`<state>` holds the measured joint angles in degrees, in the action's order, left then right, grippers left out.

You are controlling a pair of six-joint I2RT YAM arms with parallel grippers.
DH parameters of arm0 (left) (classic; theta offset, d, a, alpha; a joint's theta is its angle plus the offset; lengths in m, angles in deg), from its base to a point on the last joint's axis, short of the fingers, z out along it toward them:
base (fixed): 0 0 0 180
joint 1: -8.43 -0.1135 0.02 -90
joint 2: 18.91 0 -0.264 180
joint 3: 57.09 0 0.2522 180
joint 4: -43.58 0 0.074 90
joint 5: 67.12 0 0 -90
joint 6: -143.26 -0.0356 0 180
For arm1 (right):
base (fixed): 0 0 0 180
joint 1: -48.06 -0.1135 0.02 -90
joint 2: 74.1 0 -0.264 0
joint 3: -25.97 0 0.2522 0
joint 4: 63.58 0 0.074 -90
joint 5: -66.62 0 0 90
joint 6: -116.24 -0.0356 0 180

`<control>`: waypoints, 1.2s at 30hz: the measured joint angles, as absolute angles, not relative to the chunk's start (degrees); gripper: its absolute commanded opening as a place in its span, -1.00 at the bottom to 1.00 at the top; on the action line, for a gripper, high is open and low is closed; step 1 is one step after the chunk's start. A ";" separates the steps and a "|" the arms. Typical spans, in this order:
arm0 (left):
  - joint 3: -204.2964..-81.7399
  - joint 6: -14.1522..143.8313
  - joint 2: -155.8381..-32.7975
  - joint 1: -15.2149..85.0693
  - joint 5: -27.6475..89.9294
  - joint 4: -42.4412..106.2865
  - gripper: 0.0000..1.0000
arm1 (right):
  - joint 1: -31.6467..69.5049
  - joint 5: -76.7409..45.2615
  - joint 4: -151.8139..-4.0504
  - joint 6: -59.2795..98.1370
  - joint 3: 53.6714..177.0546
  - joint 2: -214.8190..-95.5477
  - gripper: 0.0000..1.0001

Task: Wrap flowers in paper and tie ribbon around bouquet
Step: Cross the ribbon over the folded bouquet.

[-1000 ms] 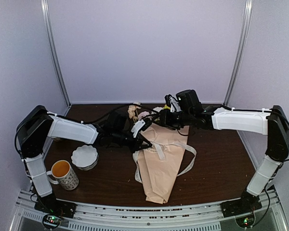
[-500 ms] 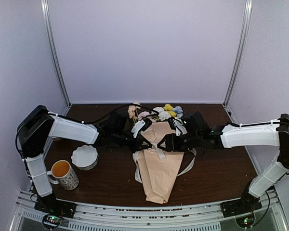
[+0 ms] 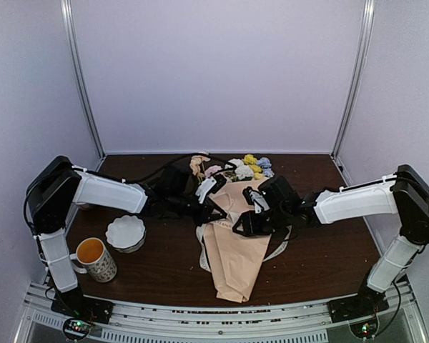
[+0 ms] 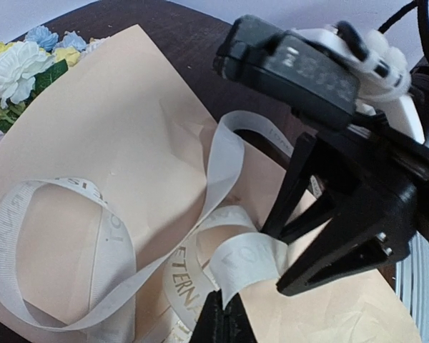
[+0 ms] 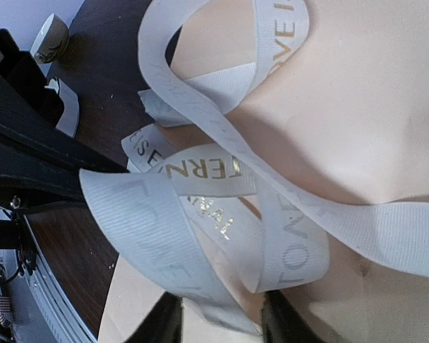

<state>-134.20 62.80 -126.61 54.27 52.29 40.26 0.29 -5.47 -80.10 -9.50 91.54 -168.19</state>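
The bouquet lies on the table as a peach-tan paper (image 3: 236, 261) cone, with the flowers (image 3: 244, 167) bunched at its far end. The cream ribbon (image 3: 280, 246) with printed lettering loops loosely over the cone's middle. My left gripper (image 3: 216, 213) is shut on a ribbon end, seen pinched at the bottom of the left wrist view (image 4: 225, 318). My right gripper (image 3: 239, 227) hangs low over the cone just to its right, open. In the right wrist view, ribbon (image 5: 200, 179) loops lie between its spread fingers (image 5: 168, 320), untouched by the pads.
A white fluted bowl (image 3: 126, 233) and a patterned mug (image 3: 94, 259) of orange liquid stand at the front left. The left gripper's black fingers (image 5: 28, 157) cross close beside the right gripper. Walls close the table at the back and sides.
My right arm has swung down from above the flower heads to low over the cone's middle, beside the left gripper. The left arm has stayed put, holding the ribbon.
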 measured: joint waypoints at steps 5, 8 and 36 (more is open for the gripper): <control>-134.29 62.80 -126.94 54.27 52.31 40.21 -1.00 | 0.27 -6.30 -80.06 -9.90 91.78 -169.21 -1.00; -134.33 62.76 -126.94 54.27 52.48 40.12 -1.00 | 0.27 -7.00 -80.39 -9.79 91.78 -168.69 -1.00; -149.48 31.37 -128.84 59.37 40.68 18.03 0.70 | 14.36 -10.08 -93.63 -5.81 104.06 -158.44 -1.00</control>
